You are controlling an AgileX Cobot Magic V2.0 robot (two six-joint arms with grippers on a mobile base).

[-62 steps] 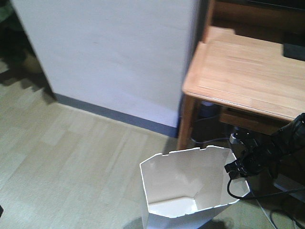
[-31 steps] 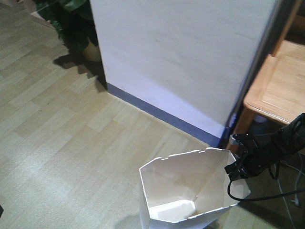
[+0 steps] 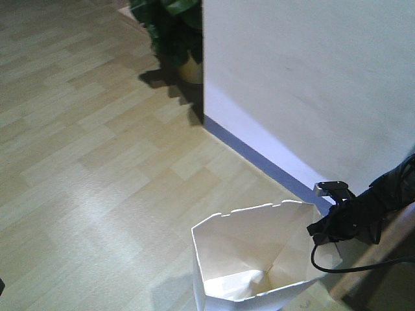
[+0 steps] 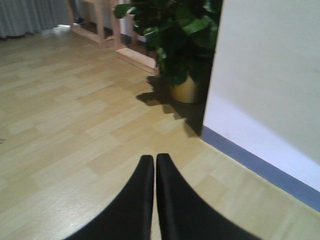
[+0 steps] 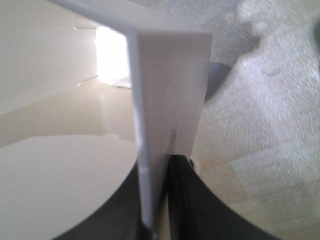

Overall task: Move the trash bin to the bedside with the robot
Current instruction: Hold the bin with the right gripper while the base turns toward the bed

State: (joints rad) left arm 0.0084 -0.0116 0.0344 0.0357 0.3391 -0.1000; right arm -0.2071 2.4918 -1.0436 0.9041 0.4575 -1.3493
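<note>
The right claw pinches the thin rim of the white trash bin, held up off the floor; light and flexible by its look, it seems best held at a corner fold, the left claw closed and empty.

**Thin Plastic Over Pale Boards**

The trash bin is thin white plastic, smooth, with a faint sheen inside. The floor is pale wood-look plank, lightly glossy where light falls. The wall is matt white. The left gripper looks smooth, matt black.
</note>
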